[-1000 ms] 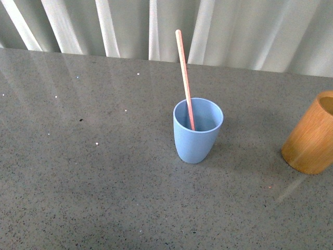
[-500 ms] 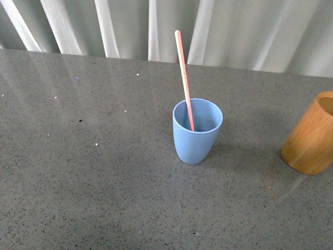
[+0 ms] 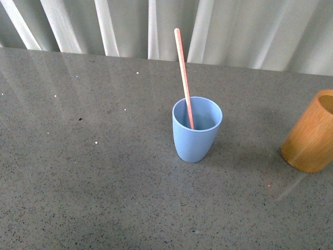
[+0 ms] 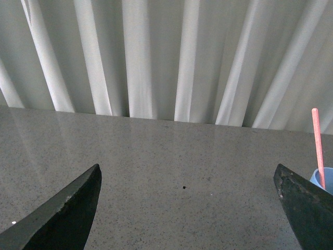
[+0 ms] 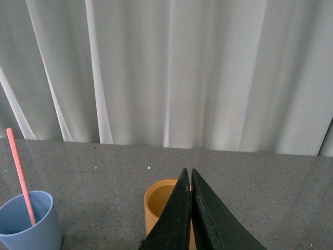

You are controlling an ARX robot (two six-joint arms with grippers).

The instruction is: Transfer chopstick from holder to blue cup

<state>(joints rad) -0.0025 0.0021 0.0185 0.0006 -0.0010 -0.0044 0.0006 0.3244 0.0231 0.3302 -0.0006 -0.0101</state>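
Observation:
A light blue cup (image 3: 196, 130) stands near the middle of the grey table, with one pinkish-orange chopstick (image 3: 182, 67) leaning upright in it. The orange-brown holder (image 3: 312, 133) stands at the right edge of the front view. In the right wrist view the holder (image 5: 158, 200) looks empty, and the cup (image 5: 28, 221) and chopstick (image 5: 20, 174) show beside it. My right gripper (image 5: 188, 177) is shut and empty, in front of the holder. My left gripper (image 4: 187, 179) is open and empty over bare table, the chopstick (image 4: 318, 146) and cup rim (image 4: 318, 181) past one finger. Neither arm shows in the front view.
A pale pleated curtain (image 3: 218, 31) hangs behind the table's far edge. The grey speckled tabletop (image 3: 93, 172) stretches left and in front of the cup.

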